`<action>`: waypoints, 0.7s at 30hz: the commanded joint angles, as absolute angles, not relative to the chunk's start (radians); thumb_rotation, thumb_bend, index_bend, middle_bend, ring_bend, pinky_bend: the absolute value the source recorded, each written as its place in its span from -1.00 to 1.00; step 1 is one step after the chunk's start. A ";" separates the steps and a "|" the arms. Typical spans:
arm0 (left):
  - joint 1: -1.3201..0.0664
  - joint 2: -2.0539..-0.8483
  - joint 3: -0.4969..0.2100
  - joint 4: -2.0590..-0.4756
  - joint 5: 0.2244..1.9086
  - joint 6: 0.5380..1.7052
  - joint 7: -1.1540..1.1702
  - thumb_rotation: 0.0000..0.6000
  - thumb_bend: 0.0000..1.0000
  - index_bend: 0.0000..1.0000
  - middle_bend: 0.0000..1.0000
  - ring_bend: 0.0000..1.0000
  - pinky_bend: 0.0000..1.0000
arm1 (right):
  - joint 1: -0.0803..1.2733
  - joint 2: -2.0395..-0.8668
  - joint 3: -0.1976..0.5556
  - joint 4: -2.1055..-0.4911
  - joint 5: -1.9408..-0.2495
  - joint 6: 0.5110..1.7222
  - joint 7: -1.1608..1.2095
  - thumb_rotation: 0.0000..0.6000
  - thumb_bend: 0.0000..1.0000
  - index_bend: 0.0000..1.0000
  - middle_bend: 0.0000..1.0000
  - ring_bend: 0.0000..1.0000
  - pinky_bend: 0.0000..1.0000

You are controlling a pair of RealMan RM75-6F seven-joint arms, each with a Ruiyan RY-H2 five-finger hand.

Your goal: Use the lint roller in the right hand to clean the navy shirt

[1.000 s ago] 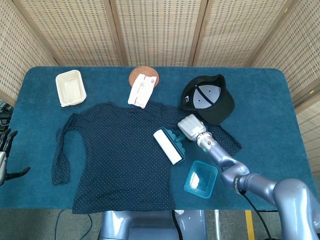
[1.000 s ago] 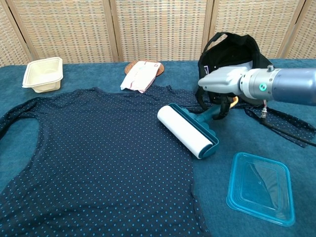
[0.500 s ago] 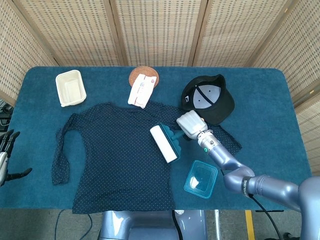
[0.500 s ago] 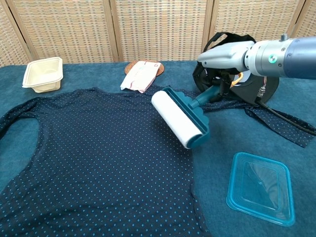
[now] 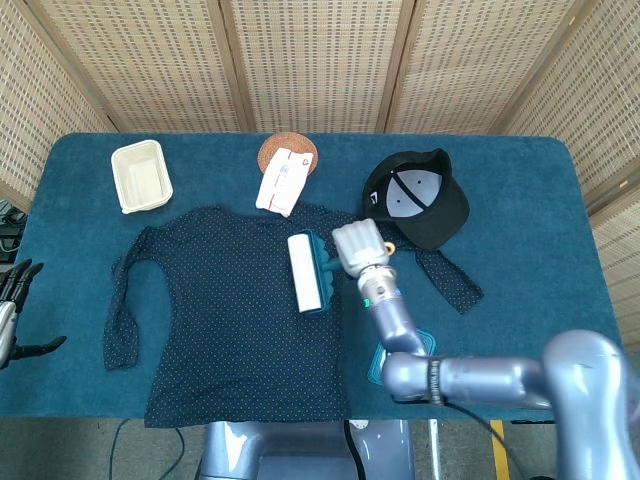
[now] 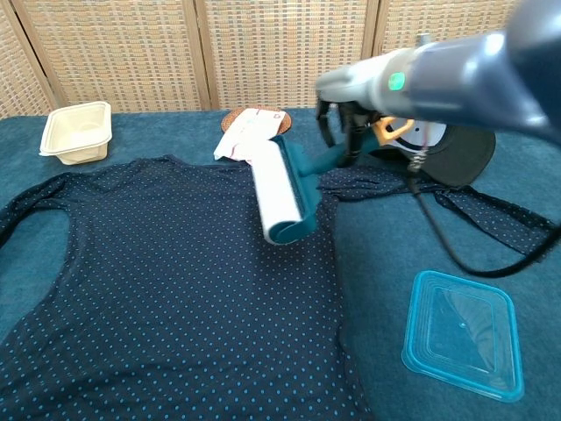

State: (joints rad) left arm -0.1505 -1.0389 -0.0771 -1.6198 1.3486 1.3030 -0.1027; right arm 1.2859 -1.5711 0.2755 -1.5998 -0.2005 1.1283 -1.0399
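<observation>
Nearest the robot, on the blue surface (image 5: 520, 200), a clear blue lid (image 6: 463, 335) lies flat just right of the shirt's hem; the head view shows it mostly hidden behind the right arm. Navy shirt (image 5: 230, 320), dotted, lies spread flat across the middle of the surface, one sleeve reaching toward the left edge and the other running right, past the cap. Roller (image 6: 280, 189), a white drum in a teal frame, sits over the upper right part of the shirt, near the collar, its drum lying lengthwise near to far; whether it presses on the cloth cannot be told. Right hand (image 5: 358, 245) grips the teal handle at the roller's right side, fingers wrapped around it; in the chest view this hand (image 6: 351, 96) is motion-blurred. Left hand (image 5: 12, 310) shows only at the far left edge of the head view, off the surface, fingers apart and holding nothing. Beyond the shirt, a black cap (image 5: 418, 198) lies upside down to the right, with its pale lining showing. A white packet (image 5: 282, 182) rests partly on a round brown coaster (image 5: 288, 152) behind the collar. A cream tray (image 5: 141, 176) stands at the far left. Woven screens (image 5: 310, 60) close the background.
</observation>
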 commanded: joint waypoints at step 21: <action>-0.152 -1.045 -0.078 -1.616 1.336 1.305 -0.087 1.00 -1.00 -1.00 -1.00 -1.00 -1.00 | 1.466 -1.903 0.387 -1.362 -0.105 1.229 -1.225 1.00 0.72 0.51 1.00 1.00 1.00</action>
State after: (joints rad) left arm -0.1523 -1.0446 -0.0776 -1.6161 1.3365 1.3053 -0.0873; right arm 1.4609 -1.8943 0.3841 -1.3699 -0.1144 1.2343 -1.2153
